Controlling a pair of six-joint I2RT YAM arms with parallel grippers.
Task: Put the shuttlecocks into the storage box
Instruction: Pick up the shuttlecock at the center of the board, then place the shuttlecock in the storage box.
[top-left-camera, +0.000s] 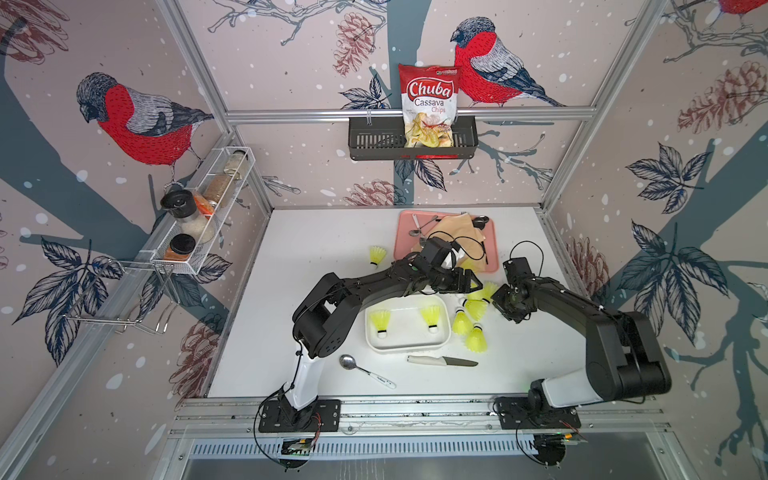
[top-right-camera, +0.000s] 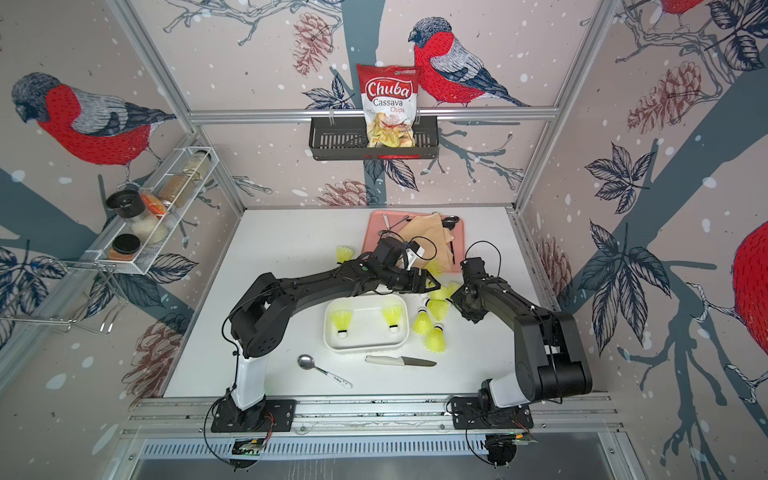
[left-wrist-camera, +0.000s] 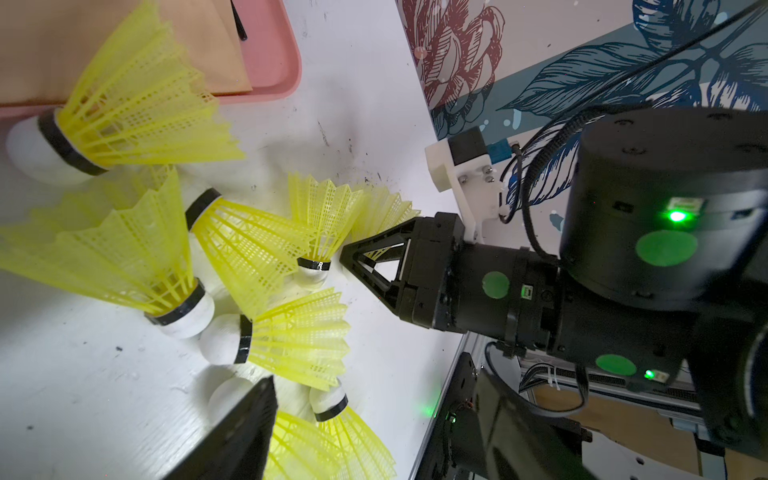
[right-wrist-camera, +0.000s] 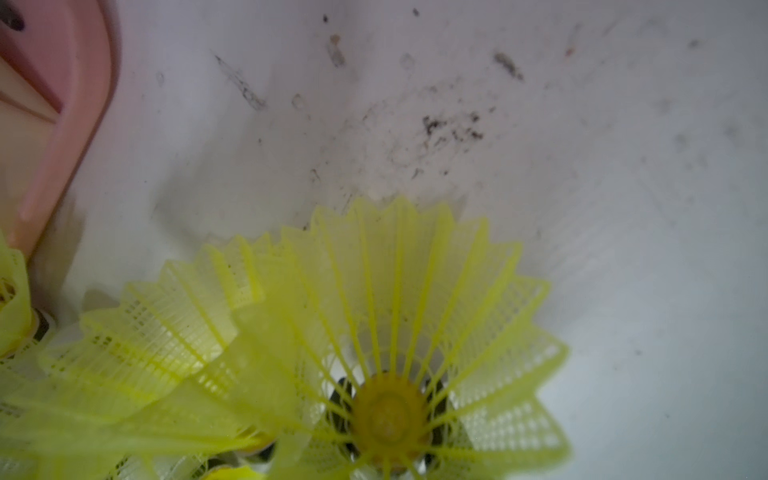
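Right fingers pinching shuttlecock, left fingers apart

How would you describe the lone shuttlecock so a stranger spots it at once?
Find the pink tray at the back of the table. Just left of its near corner sits one shuttlecock. It alone has no neighbour; the rest lie clustered beside or inside the storage box.
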